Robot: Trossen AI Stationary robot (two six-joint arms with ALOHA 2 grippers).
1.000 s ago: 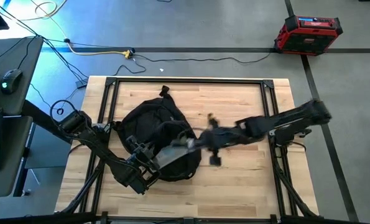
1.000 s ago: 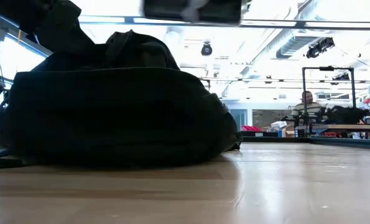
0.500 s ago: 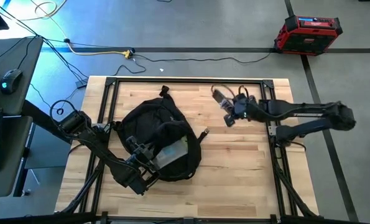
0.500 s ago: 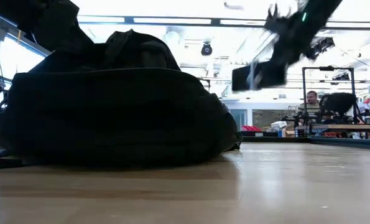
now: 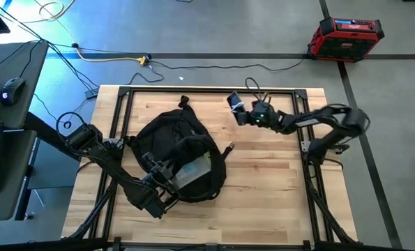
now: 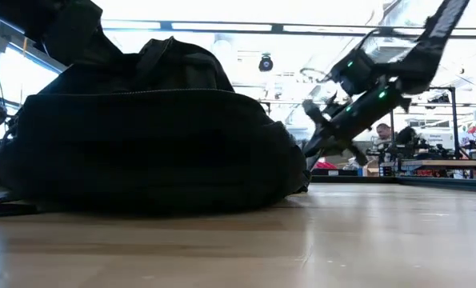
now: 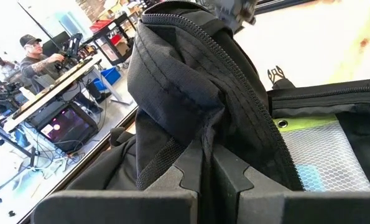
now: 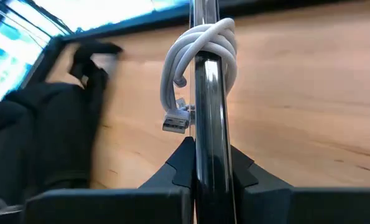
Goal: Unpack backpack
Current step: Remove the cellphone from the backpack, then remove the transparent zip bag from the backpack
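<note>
The black backpack (image 5: 183, 155) lies by its broad side on the table's left half. It fills the left of the low view (image 6: 150, 136). Its zip is open, and a pale mesh pocket (image 7: 324, 152) shows inside. My left gripper (image 5: 167, 180) is at the backpack's near edge, shut on its fabric. My right gripper (image 5: 235, 104) hangs above the table's far middle, to the right of the backpack. It is shut on a thin dark flat device (image 8: 208, 118) with a white USB cable (image 8: 200, 46) coiled round it. My left gripper pinches a fold of black fabric (image 7: 200, 134) beside the open zip between its two fingers, coming level from the table's near-left. The backpack stays resting on the table. My right gripper pinches the flat device (image 8: 208, 140) across its two broad faces. The device stands out beyond the fingers, lifted clear of the table (image 6: 314, 112) and tilted. The cable coil sits round its free end, its plug (image 8: 176, 122) dangling.
Black frame rails (image 5: 123, 104) run along the table's edges. Bare wood (image 5: 270, 181) lies right of the backpack. A red case (image 5: 345, 36) and cables lie on the floor beyond the far edge. A desk with a mouse (image 5: 12, 89) stands at left. People sit in the room behind (image 6: 386, 136).
My right gripper has swung from just above the backpack's opening toward the table's far edge and right, carrying the dark device with the cable. It rose first, then came lower and tipped. The backpack and my left gripper have stayed in place.
</note>
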